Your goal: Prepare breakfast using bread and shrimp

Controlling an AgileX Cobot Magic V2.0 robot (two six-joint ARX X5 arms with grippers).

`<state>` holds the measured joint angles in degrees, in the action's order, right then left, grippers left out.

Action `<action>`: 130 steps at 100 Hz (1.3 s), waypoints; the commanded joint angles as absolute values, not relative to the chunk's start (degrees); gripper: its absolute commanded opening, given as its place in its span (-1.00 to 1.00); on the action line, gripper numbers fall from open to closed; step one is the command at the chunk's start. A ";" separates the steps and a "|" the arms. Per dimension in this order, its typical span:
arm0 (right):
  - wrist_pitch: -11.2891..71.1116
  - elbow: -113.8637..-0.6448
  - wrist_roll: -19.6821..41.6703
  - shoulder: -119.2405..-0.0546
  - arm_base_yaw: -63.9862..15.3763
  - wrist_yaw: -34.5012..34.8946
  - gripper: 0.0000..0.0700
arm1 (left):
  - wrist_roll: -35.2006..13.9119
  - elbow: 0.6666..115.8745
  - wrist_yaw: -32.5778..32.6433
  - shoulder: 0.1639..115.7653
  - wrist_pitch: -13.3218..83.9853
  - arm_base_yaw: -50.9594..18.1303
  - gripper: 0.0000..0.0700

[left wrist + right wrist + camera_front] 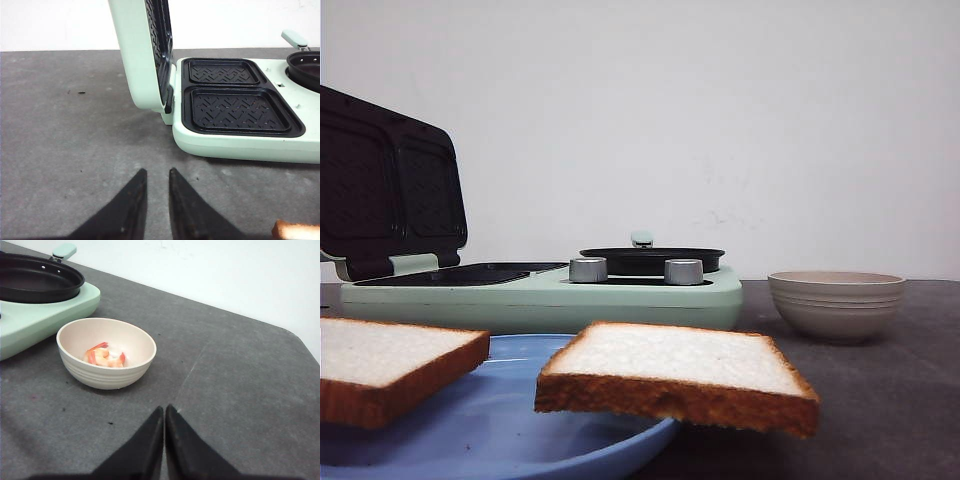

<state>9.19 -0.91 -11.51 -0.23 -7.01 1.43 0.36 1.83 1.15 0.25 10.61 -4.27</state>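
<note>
Shrimp [106, 356] in bowl [131, 371] beyond right gripper [164, 416]

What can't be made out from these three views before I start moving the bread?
- Shrimp: hidden in the front view by the bowl wall.
- Left bread slice: cut off by the front view's edge.
- Blue plate: mostly covered by the bread, cut off below.
- Small pan interior: hidden edge-on in front; cropped in both wrist views.
</note>
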 commanded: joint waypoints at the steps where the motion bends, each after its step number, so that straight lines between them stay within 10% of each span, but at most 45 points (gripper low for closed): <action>1: 8.54 -0.71 -10.48 -0.21 -6.94 1.48 -1.00 | 0.43 0.82 1.08 0.19 10.74 -4.36 -1.00; 130: 8.58 -0.71 -9.17 -0.21 -6.98 1.52 -1.00 | 0.40 0.82 1.06 0.19 10.72 -4.36 -1.00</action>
<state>9.19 -0.91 -10.85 -0.23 -7.01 1.48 0.36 1.83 1.15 0.25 10.59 -4.27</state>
